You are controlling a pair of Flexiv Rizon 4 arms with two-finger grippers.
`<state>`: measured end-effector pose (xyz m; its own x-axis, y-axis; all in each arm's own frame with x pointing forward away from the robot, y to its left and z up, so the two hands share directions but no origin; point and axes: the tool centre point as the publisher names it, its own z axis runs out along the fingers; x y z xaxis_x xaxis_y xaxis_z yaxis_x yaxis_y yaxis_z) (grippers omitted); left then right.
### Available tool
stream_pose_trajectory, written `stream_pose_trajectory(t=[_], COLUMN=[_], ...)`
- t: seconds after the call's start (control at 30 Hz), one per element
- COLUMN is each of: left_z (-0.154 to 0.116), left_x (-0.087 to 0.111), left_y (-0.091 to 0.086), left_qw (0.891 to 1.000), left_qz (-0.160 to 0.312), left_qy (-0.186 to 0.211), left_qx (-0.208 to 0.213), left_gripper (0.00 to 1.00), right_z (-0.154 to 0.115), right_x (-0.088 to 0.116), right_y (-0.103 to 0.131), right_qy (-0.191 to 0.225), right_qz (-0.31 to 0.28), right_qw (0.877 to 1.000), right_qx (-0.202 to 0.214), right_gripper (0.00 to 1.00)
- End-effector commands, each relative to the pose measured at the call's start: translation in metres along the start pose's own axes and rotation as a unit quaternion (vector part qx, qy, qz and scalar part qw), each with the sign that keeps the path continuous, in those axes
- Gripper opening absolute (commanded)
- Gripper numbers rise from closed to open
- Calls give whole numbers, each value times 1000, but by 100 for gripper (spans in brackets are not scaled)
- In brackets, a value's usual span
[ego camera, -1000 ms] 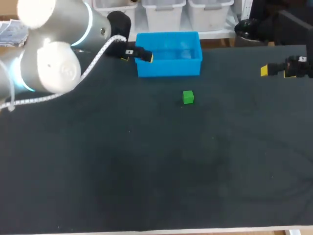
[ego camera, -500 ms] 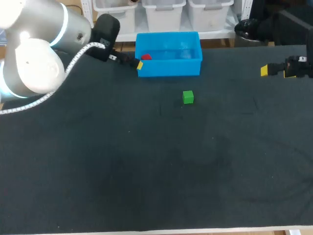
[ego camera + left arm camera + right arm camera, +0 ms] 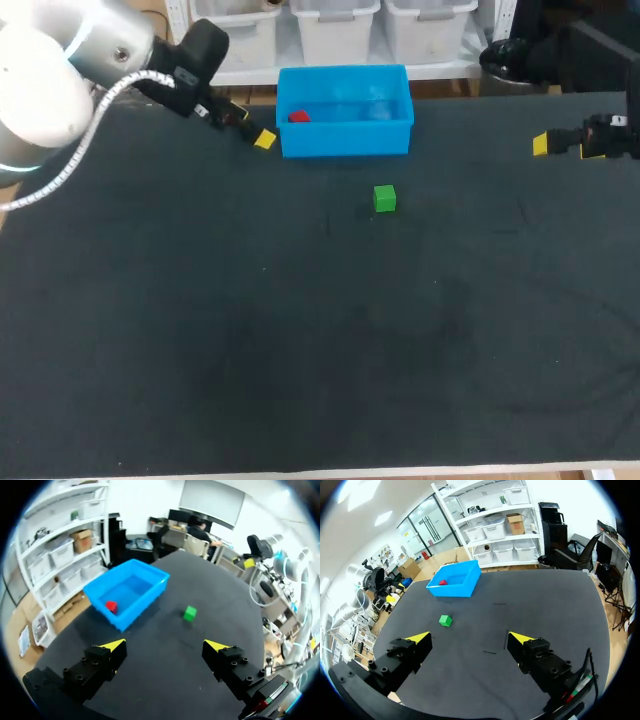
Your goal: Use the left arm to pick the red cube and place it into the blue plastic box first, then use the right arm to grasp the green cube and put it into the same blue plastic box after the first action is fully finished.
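The red cube (image 3: 298,116) lies inside the blue plastic box (image 3: 345,132) near its left end, and shows in the left wrist view as the red cube (image 3: 111,606) in the box (image 3: 145,592). On the dark mat below the box sits the green cube (image 3: 384,198), ahead of both grippers as the green cube (image 3: 189,613) and green cube (image 3: 445,620). My left gripper (image 3: 255,133) hangs open and empty just left of the box. My right gripper (image 3: 560,143) stands open and empty at the far right, away from both cubes. From there the box (image 3: 462,586) lies far ahead.
The table's dark mat (image 3: 320,340) spreads wide below the green cube. White bins stand behind the box beyond the table's far edge.
My left gripper has drawn back leftward out of the blue box, leaving the red cube inside it. The right arm and the green cube have not moved.
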<state>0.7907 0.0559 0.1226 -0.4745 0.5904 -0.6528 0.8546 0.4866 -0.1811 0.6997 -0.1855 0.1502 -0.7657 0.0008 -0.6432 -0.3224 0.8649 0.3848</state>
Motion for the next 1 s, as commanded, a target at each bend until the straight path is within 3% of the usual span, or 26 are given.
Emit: stream_pose_trajectory(t=[0.03, 1.0], left_z=[-5, -11], left_x=[2, 14], left_y=[2, -10], left_qw=[1000, 998], left_qz=[4, 25], left_qy=[2, 18], left_qx=[23, 45], left_gripper=[100, 100], right_z=[0, 0], right_x=[0, 0], right_y=[0, 0], right_qy=[0, 0], right_qz=[0, 0], right_qw=[1000, 1000], right_qx=[0, 0], right_gripper=[100, 100])
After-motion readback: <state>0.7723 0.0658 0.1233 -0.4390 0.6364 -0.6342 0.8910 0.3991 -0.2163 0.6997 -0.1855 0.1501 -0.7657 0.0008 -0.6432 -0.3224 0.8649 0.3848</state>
